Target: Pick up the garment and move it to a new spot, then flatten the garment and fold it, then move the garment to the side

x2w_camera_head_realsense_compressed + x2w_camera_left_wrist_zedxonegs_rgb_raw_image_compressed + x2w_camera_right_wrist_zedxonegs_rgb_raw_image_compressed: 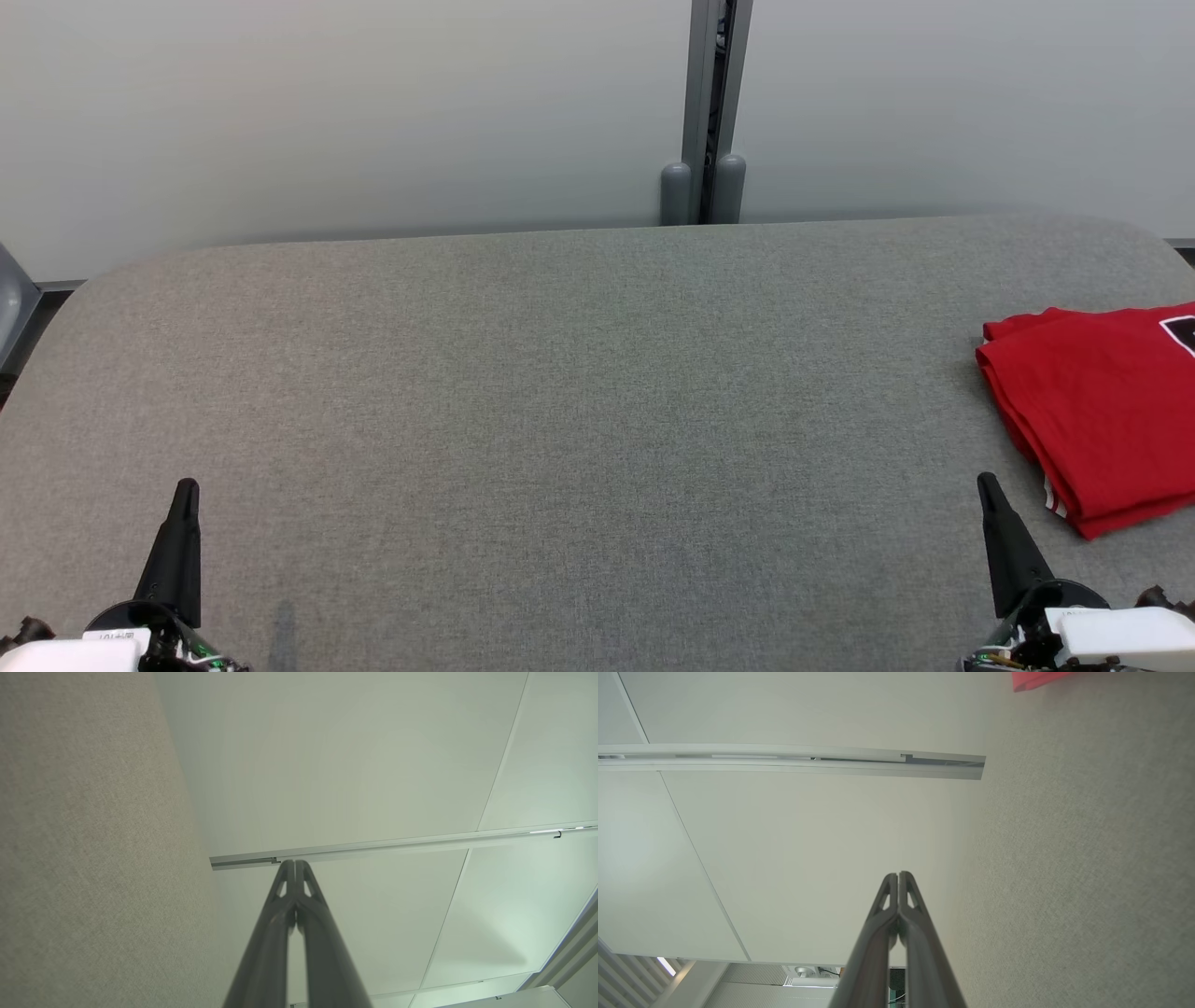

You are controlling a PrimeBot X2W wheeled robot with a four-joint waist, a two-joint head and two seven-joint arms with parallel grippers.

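- Head view takes in the grey fabric table (560, 373) first. It spans nearly the whole width, with a broad bare stretch across its middle and left.
- Behind it stands the pale wall (327, 112), split by a grey post (705, 112) whose two rounded feet meet the table's far edge.
- The red garment (1102, 401) lies at the table's right side, folded into a neat layered stack with a dark print patch (1181, 331) on top. It runs past the picture's right edge. One red corner also peeks in at the top of the right wrist view.
- Judging from that, the fold and the move aside look done, and the step in hand seems to be leaving the stack tidy with the arms drawn clear.
- To do that well, keep both arms low and away from the layers so no fingertip snags one. Also confirm the stack sits well in from the table's edge; its far end is out of frame, so I cannot tell.
- The right gripper (986, 481) rests at the lower right, just beside the garment's near corner but apart from it. It is clenched on nothing, and its own wrist view shows the two fingers pressed together.
- The left gripper (187, 487) rests at the lower left, well apart from the garment. It is likewise clenched and empty.
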